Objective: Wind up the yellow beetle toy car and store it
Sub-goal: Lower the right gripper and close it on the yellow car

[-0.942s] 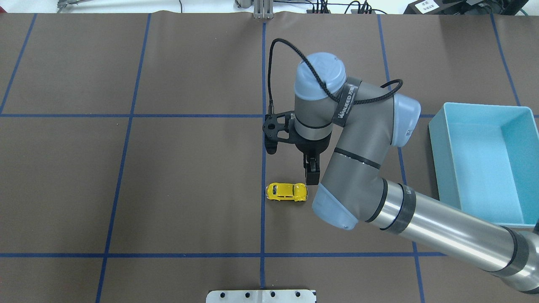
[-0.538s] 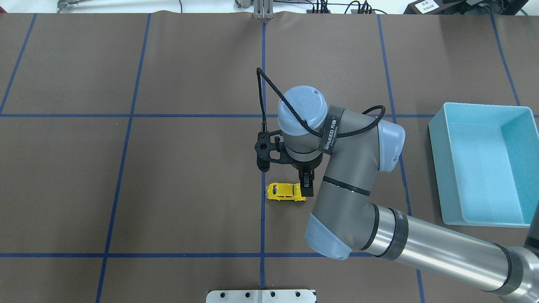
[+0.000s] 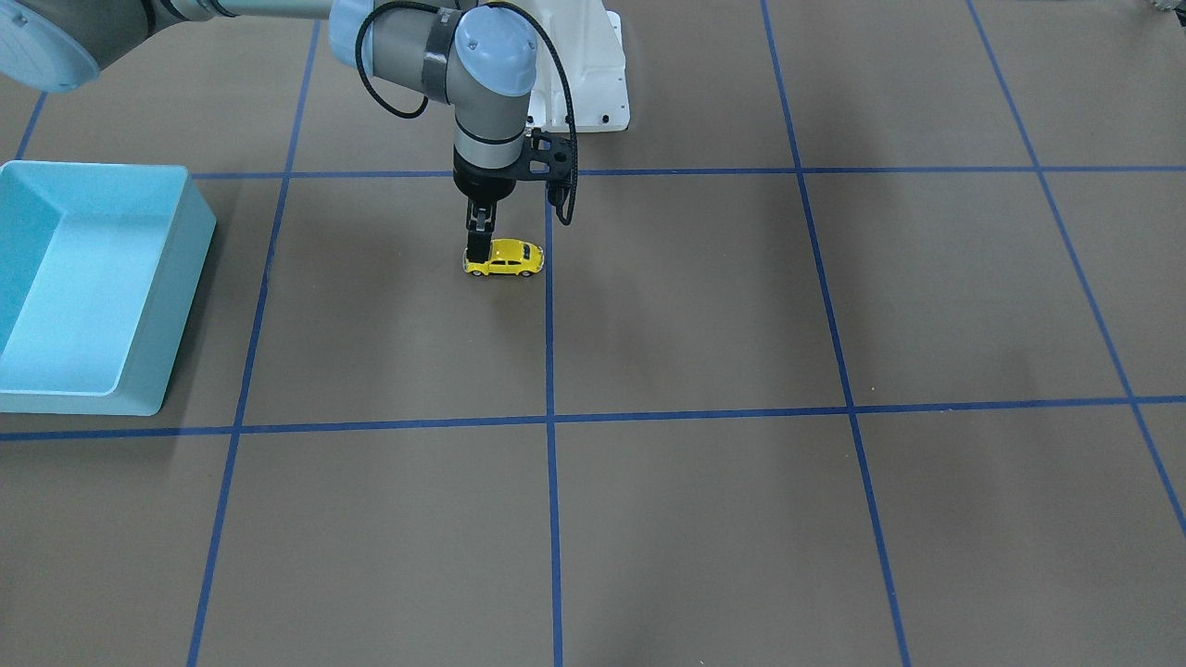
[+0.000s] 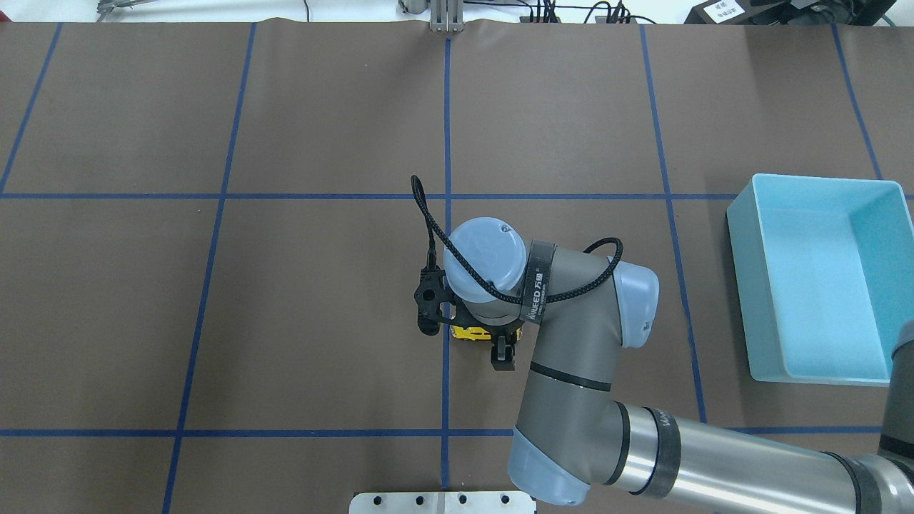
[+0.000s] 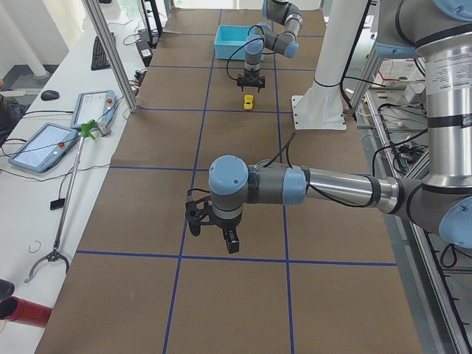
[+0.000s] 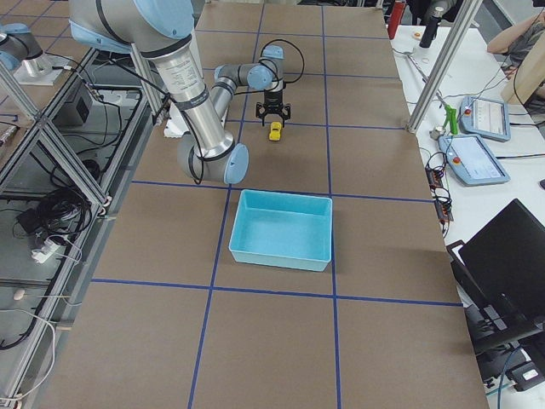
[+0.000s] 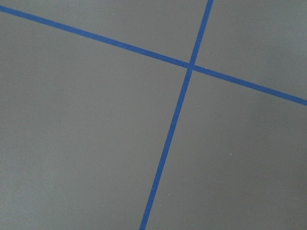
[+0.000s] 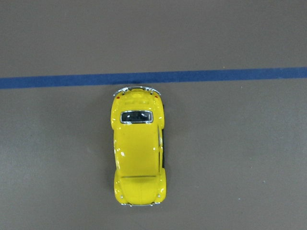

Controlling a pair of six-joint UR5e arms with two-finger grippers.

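Right hand (image 3: 478, 245) just dropped down over the yellow beetle toy car (image 3: 507, 258), so a grab looks next. Spread or pinching? Spread.

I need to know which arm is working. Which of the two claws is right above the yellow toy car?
The right claw, down over the yellow beetle toy car. The left claw hangs above the table, far from the car.

- We see a right arm (image 4: 571, 314) of grey joints, pale blue caps and a silver tube (image 4: 742, 457).
- Beside its round end cap (image 4: 485, 260), a black strap (image 4: 534, 285) bears white lettering (hard for us to read).
- Over that cap, a braided black cable (image 4: 428, 214); under it, the black right gripper (image 3: 478, 245).
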